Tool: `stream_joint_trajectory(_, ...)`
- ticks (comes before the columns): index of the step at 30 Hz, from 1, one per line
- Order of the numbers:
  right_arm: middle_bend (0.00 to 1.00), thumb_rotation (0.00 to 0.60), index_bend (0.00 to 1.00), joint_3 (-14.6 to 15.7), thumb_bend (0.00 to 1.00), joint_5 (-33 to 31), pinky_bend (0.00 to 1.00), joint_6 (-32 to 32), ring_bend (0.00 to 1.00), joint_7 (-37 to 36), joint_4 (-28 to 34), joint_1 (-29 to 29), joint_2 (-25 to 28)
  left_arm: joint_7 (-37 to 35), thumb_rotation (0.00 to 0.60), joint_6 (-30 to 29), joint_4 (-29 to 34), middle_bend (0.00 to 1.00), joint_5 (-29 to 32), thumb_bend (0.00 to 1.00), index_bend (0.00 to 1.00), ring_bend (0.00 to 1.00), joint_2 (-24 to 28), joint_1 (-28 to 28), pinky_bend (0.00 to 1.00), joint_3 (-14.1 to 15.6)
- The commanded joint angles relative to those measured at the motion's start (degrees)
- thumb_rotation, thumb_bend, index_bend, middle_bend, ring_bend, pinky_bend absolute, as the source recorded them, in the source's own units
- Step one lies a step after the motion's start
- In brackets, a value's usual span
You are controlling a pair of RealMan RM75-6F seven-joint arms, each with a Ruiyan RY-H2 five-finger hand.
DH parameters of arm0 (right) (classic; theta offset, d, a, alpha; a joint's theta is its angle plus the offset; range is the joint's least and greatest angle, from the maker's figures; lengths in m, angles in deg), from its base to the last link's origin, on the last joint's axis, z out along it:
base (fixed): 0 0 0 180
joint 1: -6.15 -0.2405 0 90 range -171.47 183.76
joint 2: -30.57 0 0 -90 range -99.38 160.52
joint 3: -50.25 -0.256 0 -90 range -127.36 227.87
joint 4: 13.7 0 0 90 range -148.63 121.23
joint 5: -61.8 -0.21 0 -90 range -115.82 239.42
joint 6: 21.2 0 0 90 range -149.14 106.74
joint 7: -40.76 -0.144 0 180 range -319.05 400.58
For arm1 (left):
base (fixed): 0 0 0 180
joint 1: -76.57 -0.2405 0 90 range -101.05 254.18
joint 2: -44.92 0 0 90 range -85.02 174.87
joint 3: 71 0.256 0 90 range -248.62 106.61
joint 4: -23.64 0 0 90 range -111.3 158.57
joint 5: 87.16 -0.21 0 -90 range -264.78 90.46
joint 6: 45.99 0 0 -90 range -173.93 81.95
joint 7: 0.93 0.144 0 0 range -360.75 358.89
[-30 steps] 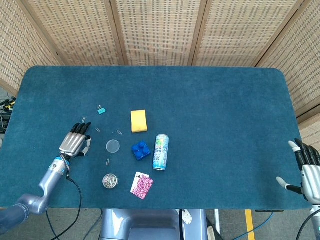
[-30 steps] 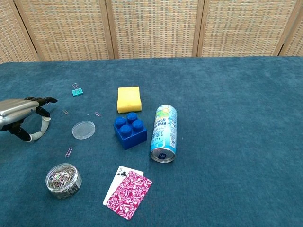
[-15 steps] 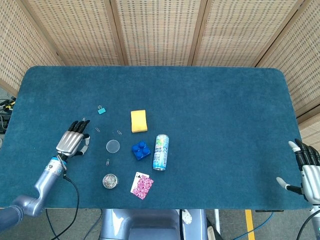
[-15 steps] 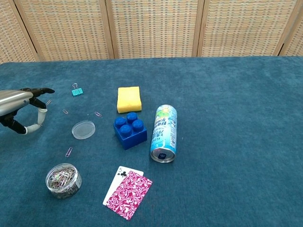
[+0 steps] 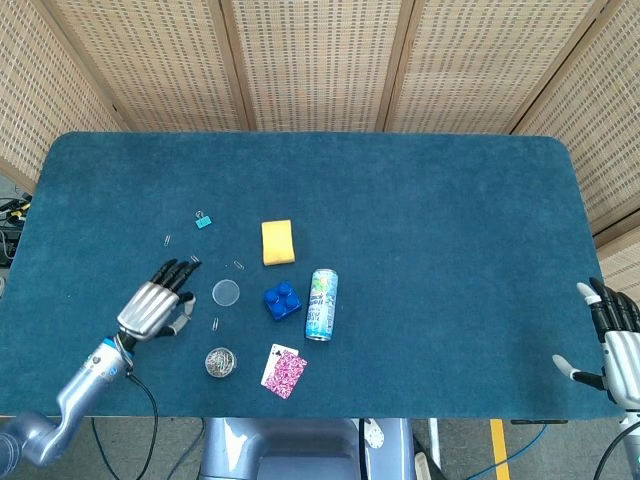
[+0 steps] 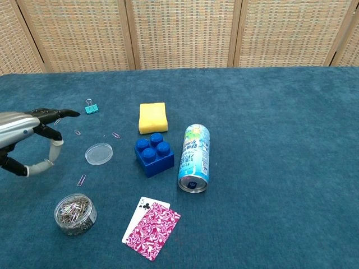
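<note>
Nearer now, the left hand (image 5: 155, 305), thumb and index finger pinched on a paper clip, hovers beside the clear round plastic lid (image 5: 226, 292).

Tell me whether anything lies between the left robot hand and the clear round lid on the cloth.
Nothing visible does. The left robot hand hovers just left of the clear round lid, with only bare blue cloth between them. A loose paper clip lies slightly nearer the robot, off that line.
</note>
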Motion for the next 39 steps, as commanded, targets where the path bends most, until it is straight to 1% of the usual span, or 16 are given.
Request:
stream_joint_trajectory(1,0.00,0.600,0.01,0.0,0.00,0.0,0.00,-0.1,0.00,-0.3,0.0,0.1,0.1,2.7,0.600,-1.9,5.8,0.00,-4.5,0.43,0.63,0.00,1.8,-0.8,0.00,3.5)
stream_joint_trajectory(5,0.00,0.600,0.01,0.0,0.00,0.1,0.00,-0.2,0.00,-0.7,-0.2,0.1,0.2,5.6,0.600,-1.6,7.6,0.00,-5.3,0.43,0.63,0.00,1.8,-1.0,0.00,4.2)
stream_joint_trajectory(10,0.00,0.600,0.01,-0.1,0.00,0.1,0.00,-0.3,0.00,-1.2,-0.2,0.2,0.4,6.1,0.600,-1.7,8.3,0.00,-6.5,0.43,0.63,0.00,1.4,-1.1,0.00,4.9)
stream_joint_trajectory(19,0.00,0.600,0.01,-0.1,0.00,0.1,0.00,-0.3,0.00,-1.6,-0.2,0.2,0.5,7.0,0.600,-1.3,8.6,0.00,-7.0,0.43,0.62,0.00,0.6,-1.1,0.00,4.9)
stream_joint_trajectory(20,0.00,0.600,0.01,-0.1,0.00,0.1,0.00,-0.3,0.00,-1.6,-0.2,0.2,0.5,7.1,0.600,-1.1,8.7,0.00,-6.9,0.43,0.61,0.00,0.5,-1.1,0.00,4.9)
stream_joint_trajectory(22,0.00,0.600,0.01,-0.1,0.00,0.1,0.00,-0.3,0.00,-1.6,-0.2,0.2,0.6,7.0,0.600,-0.9,8.9,0.00,-6.9,0.43,0.52,0.00,0.5,-1.0,0.00,4.9)
stream_joint_trajectory(24,0.00,0.600,0.01,-0.1,0.00,0.1,0.00,-0.3,0.00,-1.5,-0.2,0.2,0.6,6.6,0.600,-0.7,9.1,0.00,-6.9,0.40,0.37,0.00,0.5,-1.0,0.00,5.0)
stream_joint_trajectory(26,0.00,0.600,0.01,-0.1,0.00,0.1,0.00,-0.2,0.00,-1.5,-0.2,0.2,0.6,6.3,0.600,-0.6,9.2,0.00,-6.9,0.35,0.27,0.00,0.6,-0.9,0.00,5.0)
stream_joint_trajectory(27,0.00,0.600,0.01,-0.1,0.00,0.1,0.00,-0.2,0.00,-1.5,-0.2,0.2,0.6,6.1,0.600,-0.6,9.2,0.00,-7.0,0.33,0.24,0.00,0.6,-0.9,0.00,5.0)
stream_joint_trajectory(28,0.00,0.600,0.01,0.0,0.00,0.1,0.00,-0.2,0.00,-1.6,-0.2,0.2,0.6,5.8,0.600,-0.6,9.3,0.00,-7.1,0.32,0.23,0.00,0.7,-0.8,0.00,5.0)
stream_joint_trajectory(32,0.00,0.600,0.01,-0.1,0.00,-0.1,0.00,-0.2,0.00,-1.5,-0.1,0.2,0.6,3.9,0.600,-1.3,9.7,0.00,-7.5,0.32,0.22,0.00,1.3,-0.4,0.00,4.8)
stream_joint_trajectory(35,0.00,0.600,0.01,-0.1,0.00,0.0,0.00,-0.2,0.00,-1.5,-0.1,0.2,0.6,2.8,0.600,-2.3,9.8,0.00,-7.6,0.32,0.25,0.00,2.0,-0.4,0.00,4.3)
stream_joint_trajectory(37,0.00,0.600,0.01,-0.1,0.00,0.0,0.00,-0.1,0.00,-1.5,-0.1,0.2,0.6,2.1,0.600,-3.0,9.7,0.00,-7.3,0.36,0.30,0.00,2.5,-0.4,0.00,3.8)
stream_joint_trajectory(39,0.00,0.600,0.01,0.0,0.00,0.1,0.00,-0.1,0.00,-1.4,-0.1,0.2,0.6,2.2,0.600,-3.0,9.0,0.00,-6.7,0.47,0.35,0.00,2.9,-0.3,0.00,3.0)
